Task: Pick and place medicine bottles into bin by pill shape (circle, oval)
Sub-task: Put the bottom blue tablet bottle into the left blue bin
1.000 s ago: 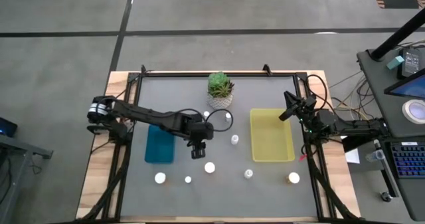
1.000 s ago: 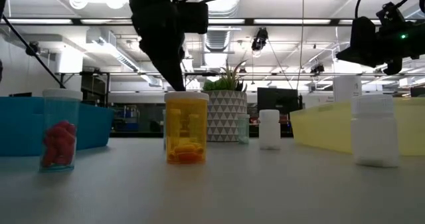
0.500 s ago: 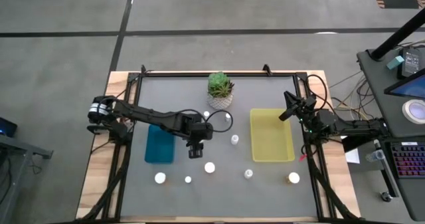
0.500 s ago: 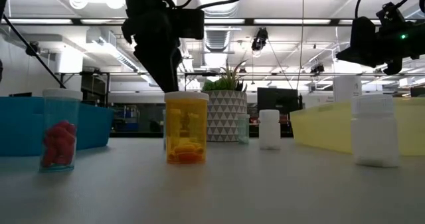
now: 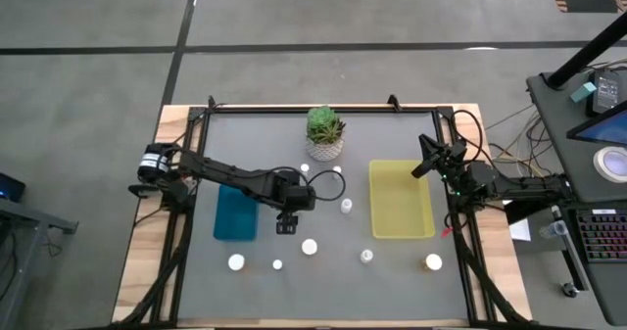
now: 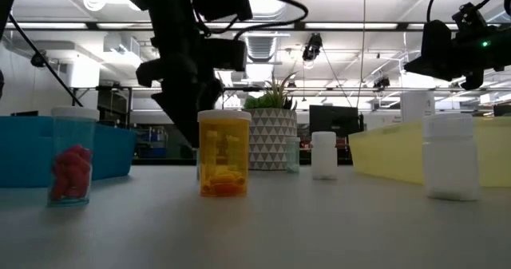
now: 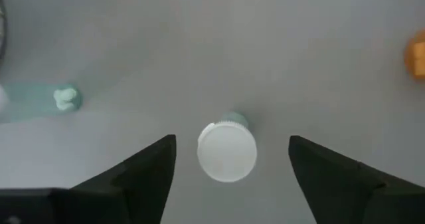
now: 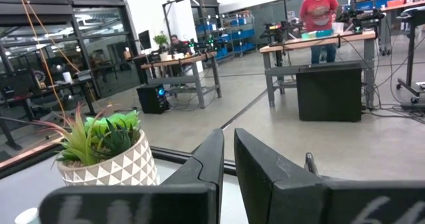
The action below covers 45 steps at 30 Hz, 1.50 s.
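My left gripper hangs open, pointing down over a small bottle with a round white cap that stands on the grey table. Its fingers stand on either side of the cap and do not touch it. In the high view the gripper is just right of the blue bin and covers that bottle. In the low view it is behind an amber bottle. My right gripper is shut and waits level at the table's right edge, beside the yellow bin.
Other white-capped bottles stand loose on the table. A potted succulent stands at the far middle. In the low view a clear bottle with red pills and a white bottle stand near.
My left gripper has come down toward the white-capped bottle beside the blue bin and rolled a little. In the low view its fingers stand wider apart than before. No bottle has moved.
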Each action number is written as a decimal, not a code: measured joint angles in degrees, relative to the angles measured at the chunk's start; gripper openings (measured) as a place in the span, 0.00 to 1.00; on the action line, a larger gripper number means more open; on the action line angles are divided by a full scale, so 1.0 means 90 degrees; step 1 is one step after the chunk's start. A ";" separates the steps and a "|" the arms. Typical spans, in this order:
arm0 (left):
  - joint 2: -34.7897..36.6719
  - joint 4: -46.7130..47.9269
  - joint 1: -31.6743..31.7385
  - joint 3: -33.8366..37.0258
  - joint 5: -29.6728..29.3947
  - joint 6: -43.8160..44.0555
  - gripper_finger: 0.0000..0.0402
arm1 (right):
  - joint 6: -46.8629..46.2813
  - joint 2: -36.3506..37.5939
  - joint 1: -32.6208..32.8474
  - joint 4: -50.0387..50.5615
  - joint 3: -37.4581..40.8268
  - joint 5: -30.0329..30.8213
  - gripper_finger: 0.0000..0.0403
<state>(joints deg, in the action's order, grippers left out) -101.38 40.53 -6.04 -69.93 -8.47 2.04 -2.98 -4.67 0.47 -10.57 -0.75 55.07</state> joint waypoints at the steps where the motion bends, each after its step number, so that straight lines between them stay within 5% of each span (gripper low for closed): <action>1: -0.0033 0.0001 0.0000 0.0000 -0.0003 -0.0033 0.66 | 0.0000 0.0000 0.0000 0.0000 0.0002 0.0000 0.07; 21: 0.0034 -0.0050 -0.0010 -0.0051 -0.0073 -0.0104 0.23 | 0.0023 0.0000 0.0001 0.0002 0.0002 0.0000 0.07; 45: 0.0043 0.0311 -0.0122 -0.0853 -0.0268 -0.0106 0.23 | 0.0333 0.0000 0.0000 -0.0048 0.0002 0.0000 0.07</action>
<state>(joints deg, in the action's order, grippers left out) -101.00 43.32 -7.14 -77.61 -10.88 1.08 0.01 -4.67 0.47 -11.00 -0.73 55.07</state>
